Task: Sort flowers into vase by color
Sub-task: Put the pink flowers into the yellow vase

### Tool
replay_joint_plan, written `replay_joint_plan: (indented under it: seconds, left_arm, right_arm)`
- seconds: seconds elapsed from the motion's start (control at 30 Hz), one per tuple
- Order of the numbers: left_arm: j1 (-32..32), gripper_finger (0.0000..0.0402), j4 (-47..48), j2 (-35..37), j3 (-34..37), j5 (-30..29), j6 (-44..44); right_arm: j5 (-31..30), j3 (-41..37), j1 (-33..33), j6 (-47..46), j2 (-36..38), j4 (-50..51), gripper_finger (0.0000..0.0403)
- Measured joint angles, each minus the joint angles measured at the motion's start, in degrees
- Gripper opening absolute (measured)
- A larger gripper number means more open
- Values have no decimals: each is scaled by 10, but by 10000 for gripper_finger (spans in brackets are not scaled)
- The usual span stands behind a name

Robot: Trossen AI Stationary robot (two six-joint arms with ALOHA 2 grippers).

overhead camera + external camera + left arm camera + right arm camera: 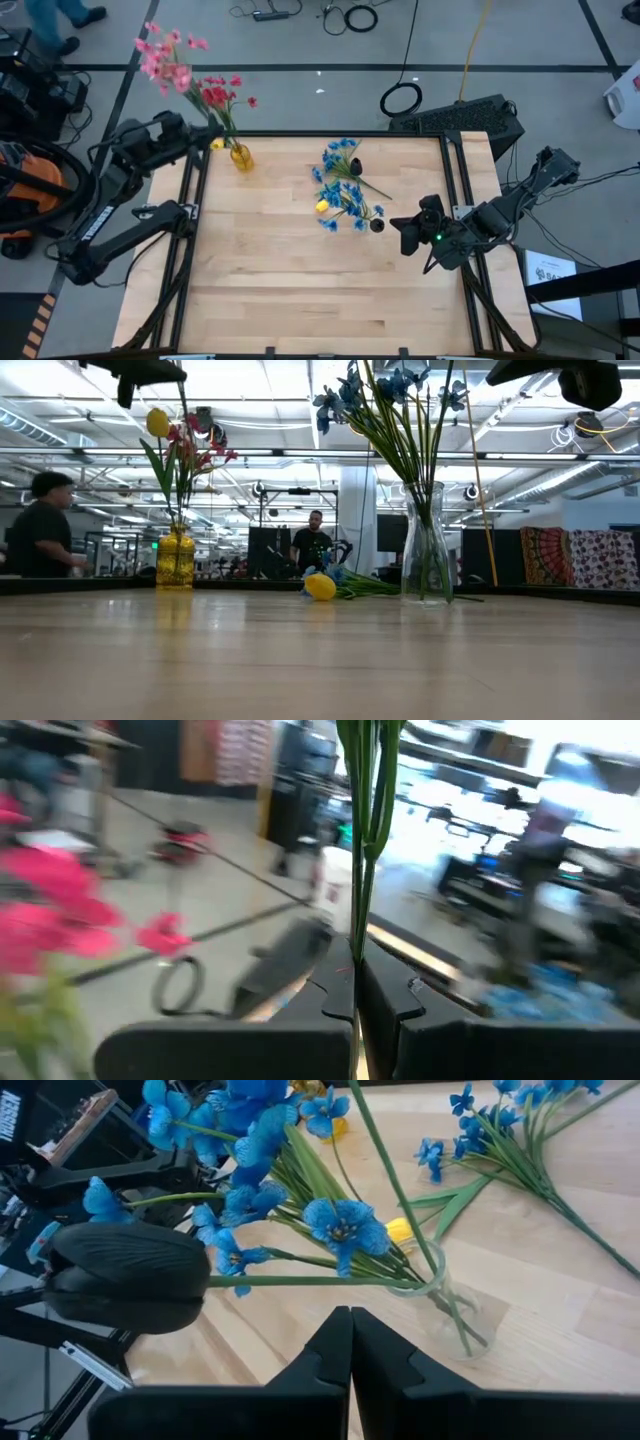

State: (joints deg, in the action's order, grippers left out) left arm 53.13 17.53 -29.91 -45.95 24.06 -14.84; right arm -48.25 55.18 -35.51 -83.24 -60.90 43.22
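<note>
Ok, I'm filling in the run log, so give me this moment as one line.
left gripper: shut on green stem, by yellow vase | right gripper: shut and empty, right of clear vase | blue sprig: on table

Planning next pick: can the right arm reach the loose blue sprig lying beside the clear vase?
Probably yes. The loose blue sprig lies flat on bare table beside the clear vase, nothing over its stem. The right end effector is shut and would have to open first.

- I see left vase (241, 157) at table (300, 280) far-left corner, sprigs (185, 75) in it.
- Centre vase (427, 555) holds sprigs (385, 400); loose sprig (345, 160) lies behind it.
</note>
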Motion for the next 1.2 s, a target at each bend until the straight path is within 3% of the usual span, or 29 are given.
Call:
replay_joint_plan:
  seconds: [0.27, 0.5, 0.83, 1.2]
  left_arm:
    - [-138, 0, 21, 6, 18, -22, 3]
    - [-230, 0, 29, -28, 90, -125, 39]
    - [-226, 0, 6, -28, 119, -311, 94]
    - [-226, 0, -63, -15, 119, -405, 184]
  right_arm:
    - [0, 0, 2, 3, 0, 4, 0]
    - [0, 0, 2, 3, 0, 4, 0]
    - [-8, 0, 3, 4, 0, 3, 0]
    - [-17, 0, 3, 14, -2, 3, 0]
